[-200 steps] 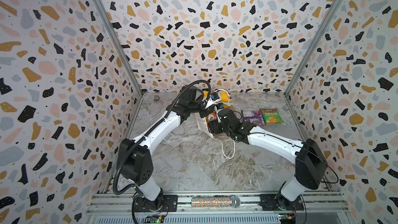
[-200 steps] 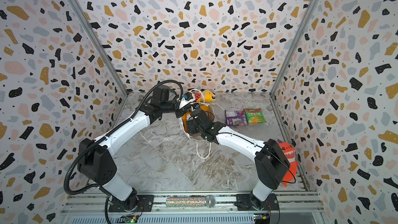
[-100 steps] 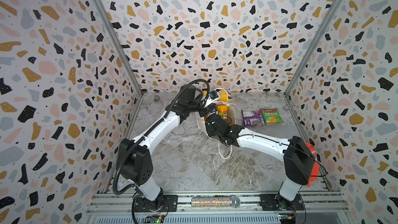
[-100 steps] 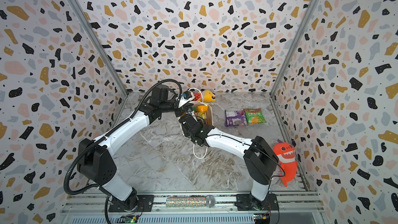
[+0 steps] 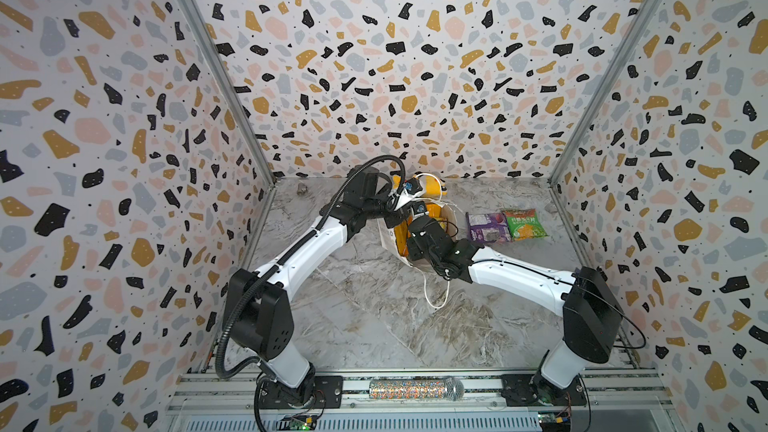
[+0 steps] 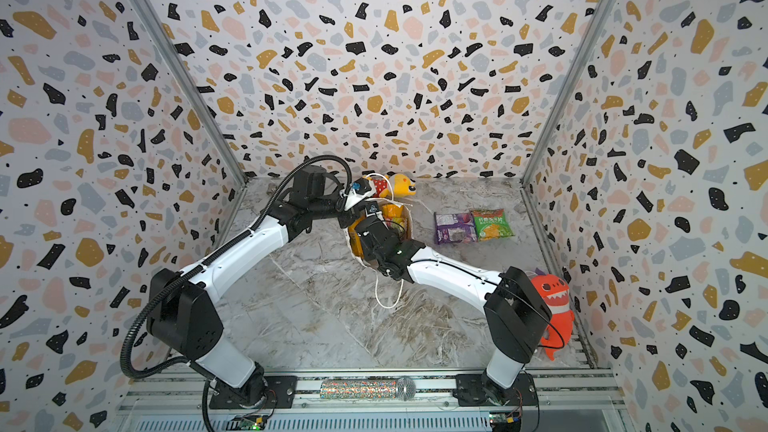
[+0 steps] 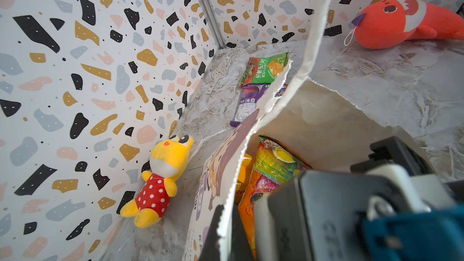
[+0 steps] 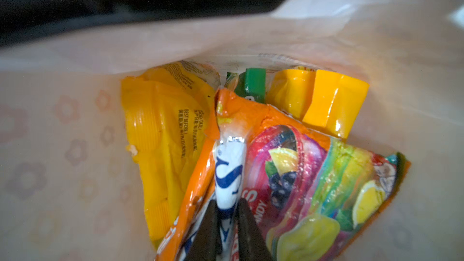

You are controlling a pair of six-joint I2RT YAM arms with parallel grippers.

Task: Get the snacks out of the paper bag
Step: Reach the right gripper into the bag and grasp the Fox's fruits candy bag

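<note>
The paper bag point(image 5: 454, 214) stands mid-table, mouth up, and my left gripper point(image 7: 227, 234) is shut on its rim, one finger on each side of the wall. My right gripper point(image 8: 227, 224) is down inside the bag, shut on a fold of an orange FOX'S snack packet point(image 8: 301, 177) with a fruit print. Beside that packet lie an orange-yellow packet point(image 8: 163, 131), another orange-yellow one point(image 8: 326, 101) and a green-edged one point(image 8: 252, 85). Two snacks lie on the table right of the bag: a purple packet point(image 5: 487, 227) and a green packet point(image 5: 523, 224).
A yellow plush toy in a red dotted dress point(image 6: 401, 184) lies behind the bag by the back wall. A red plush point(image 6: 552, 309) sits at the right wall behind my right arm. The bag's cord handle point(image 5: 436, 297) trails toward the front. A glitter microphone point(image 5: 415, 388) lies on the front rail.
My right gripper has closed on the FOX'S packet inside the bag, and its arm has swung back toward the right. The left gripper has kept its hold on the rim.
</note>
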